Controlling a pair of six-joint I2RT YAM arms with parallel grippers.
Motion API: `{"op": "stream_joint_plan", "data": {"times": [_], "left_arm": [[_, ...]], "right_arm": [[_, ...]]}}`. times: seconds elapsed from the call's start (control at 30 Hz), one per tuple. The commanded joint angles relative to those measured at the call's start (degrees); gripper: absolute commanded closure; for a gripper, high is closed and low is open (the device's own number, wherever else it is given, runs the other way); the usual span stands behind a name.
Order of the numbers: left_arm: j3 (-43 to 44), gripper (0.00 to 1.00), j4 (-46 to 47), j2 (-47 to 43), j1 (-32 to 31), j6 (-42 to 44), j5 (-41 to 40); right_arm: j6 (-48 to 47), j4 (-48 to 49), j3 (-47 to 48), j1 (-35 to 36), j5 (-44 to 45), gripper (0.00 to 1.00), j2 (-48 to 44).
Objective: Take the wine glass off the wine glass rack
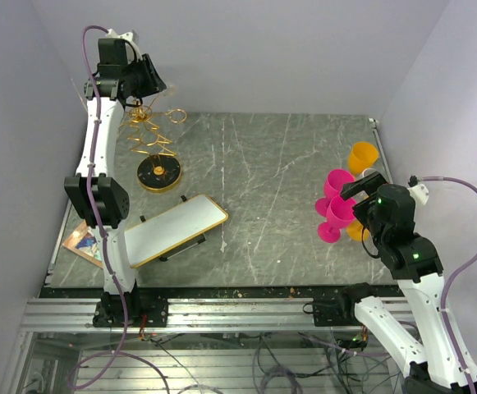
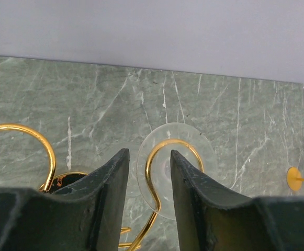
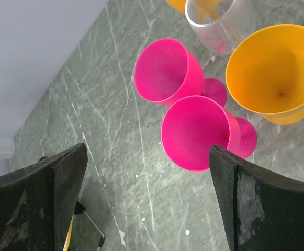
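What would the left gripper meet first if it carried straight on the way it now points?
Probably the wine glass, whose clear foot rests on the gold loop between the fingers of the left gripper; depth is unclear.

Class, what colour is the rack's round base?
The base is black, clearest in the top external view.

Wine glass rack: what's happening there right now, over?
Left gripper open, straddling a wine glass rack loop. Clear wine glass foot on that loop, ungripped. Right gripper open above pink glasses.
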Motion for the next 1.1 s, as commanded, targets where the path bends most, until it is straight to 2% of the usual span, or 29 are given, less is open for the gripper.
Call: {"op": "stream_joint_plan", "data": {"times": [0.0, 0.5, 0.8, 1.07], "left_arm": [[0.05, 0.56, -0.4, -0.19, 0.6, -0.65, 3.07], [0.92, 0.79, -1.43, -0.37, 2.7, -0.91, 2.16], [0.03, 0.92, 1.13, -1.44, 4.46, -7.73, 8.08], [-2.92, 0.93, 7.11, -3.49, 5.74, -15.22, 14.9]], "right_arm": [[0.45, 0.46, -0.08, 0.35, 1.8, 0.0, 0.0], [0.63, 0.32, 0.43, 0.4, 1.91, 0.0, 0.59], [0.8, 0.0, 1.04, 0.35, 1.98, 0.0, 1.32], [1.07, 0.21, 0.62, 0.35, 2.07, 0.0, 1.32]]}}
